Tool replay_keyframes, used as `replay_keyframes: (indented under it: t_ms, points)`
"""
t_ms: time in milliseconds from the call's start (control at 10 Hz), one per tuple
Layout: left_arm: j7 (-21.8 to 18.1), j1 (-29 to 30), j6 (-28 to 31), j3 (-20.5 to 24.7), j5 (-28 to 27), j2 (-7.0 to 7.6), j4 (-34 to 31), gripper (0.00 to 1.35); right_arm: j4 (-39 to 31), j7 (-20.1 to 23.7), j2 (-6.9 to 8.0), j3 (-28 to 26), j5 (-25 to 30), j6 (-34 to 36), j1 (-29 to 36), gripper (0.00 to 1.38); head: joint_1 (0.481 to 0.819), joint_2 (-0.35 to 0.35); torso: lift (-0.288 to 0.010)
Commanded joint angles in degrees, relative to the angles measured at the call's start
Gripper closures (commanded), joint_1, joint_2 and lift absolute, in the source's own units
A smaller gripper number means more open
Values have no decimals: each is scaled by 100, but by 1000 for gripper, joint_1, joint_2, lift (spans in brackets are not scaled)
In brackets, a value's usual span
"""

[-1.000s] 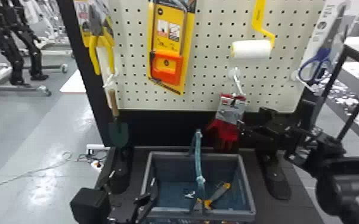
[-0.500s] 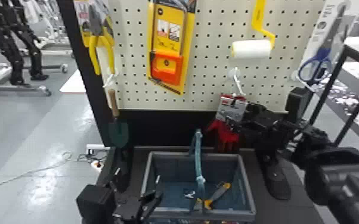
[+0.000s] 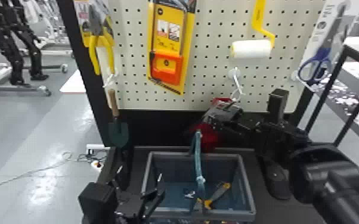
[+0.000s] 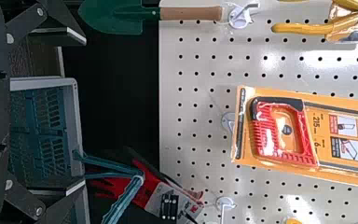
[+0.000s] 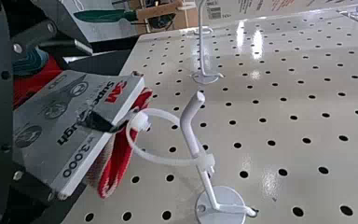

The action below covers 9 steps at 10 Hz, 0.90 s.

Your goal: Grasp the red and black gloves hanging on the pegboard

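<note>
Low on the right side of the pegboard (image 3: 211, 74), the red and black gloves (image 3: 207, 137) hang just above the far rim of a grey basket (image 3: 245, 184). The right gripper (image 3: 222, 114) is at the gloves, reaching in from the robot's right. Its two flat black fingers are spread, one on each side of the pack's card header, so the gloves lie directly between them rather than ahead or off to one side. In the right wrist view the lower finger looks to be against the card's edge. I cannot tell whether the upper one touches the red fabric. The pack's long axis slants down the board to the left, with the card at the top and the glove fingers pointing at the floor, and the gripper meets it crosswise near the top. A white plastic tie (image 5: 154, 137) loops from a hole in the card up to a white hook (image 5: 192, 122) that juts out from the board. My judgement is that closing comes next, and that any pull must then follow the hook outward. The left gripper (image 3: 153, 199) sits low at the basket's near corner with its fingers apart, well away from the gloves, so the right arm is far nearer. The gloves themselves are bright red fabric with darker black parts, folded flat behind a pale grey printed card.
</note>
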Motion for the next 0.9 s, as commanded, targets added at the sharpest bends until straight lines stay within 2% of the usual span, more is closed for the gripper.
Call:
replay_keyframes:
  t_ms: [0,100,800]
  points:
    - [1,11,-15,3,1,0,0,236,24,-5,18,-31,-55,-2,4,1026,549,0,-100]
    - [1,11,-15,12,1,9,0,236,15,-40,35,-49,-47,-19,22,1279,549,0,-100]
    - [1,29,-15,12,1,35,-8,236,-11,-48,106,-268,-20,-37,197,1291,549,0,-100]
